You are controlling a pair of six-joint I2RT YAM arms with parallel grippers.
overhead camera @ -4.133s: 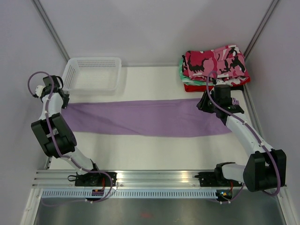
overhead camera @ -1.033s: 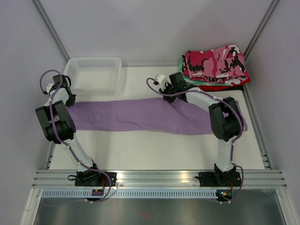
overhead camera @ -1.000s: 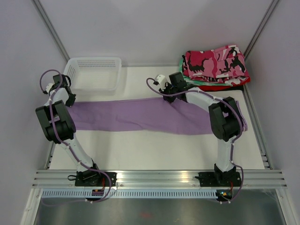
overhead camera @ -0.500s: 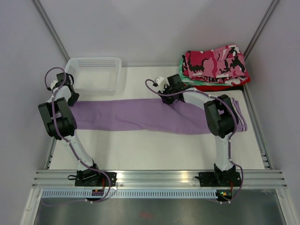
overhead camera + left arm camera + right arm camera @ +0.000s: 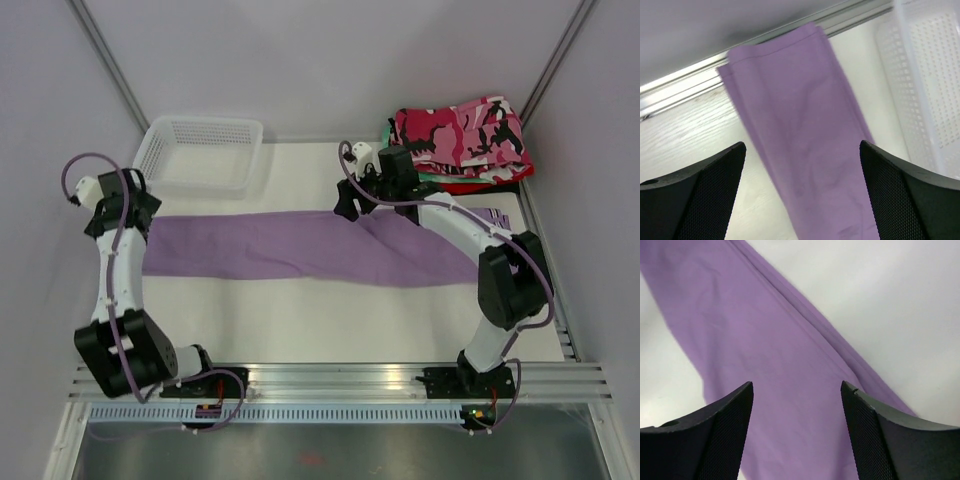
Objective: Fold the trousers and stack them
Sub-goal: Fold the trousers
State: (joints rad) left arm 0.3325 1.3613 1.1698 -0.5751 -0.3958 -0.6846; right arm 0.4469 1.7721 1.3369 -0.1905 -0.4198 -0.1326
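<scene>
The lilac trousers [image 5: 300,245] lie flat in a long strip across the table, left to right. My left gripper [image 5: 127,208] hovers over their left end. In the left wrist view it [image 5: 802,145] is open, the lilac cloth [image 5: 795,115] lying free between the fingers. Over the strip's middle my right gripper [image 5: 349,205] stands open too; its wrist view shows the gripper [image 5: 796,384] above flat lilac fabric [image 5: 765,340] and holding nothing. The camouflage trousers [image 5: 460,128] sit folded on top of the pile at the back right.
A white mesh basket [image 5: 205,152] stands at the back left, close to the left gripper, also visible as the basket [image 5: 930,75] in the left wrist view. Under the camouflage pair lie a green-and-white garment [image 5: 398,160] and a red one [image 5: 480,186]. Metal rail [image 5: 680,95] borders the table's left edge.
Both grippers have opened and let go of the lilac trousers, which now rest on the table. The left gripper drew back to the left; the right gripper rose and shifted slightly right.
</scene>
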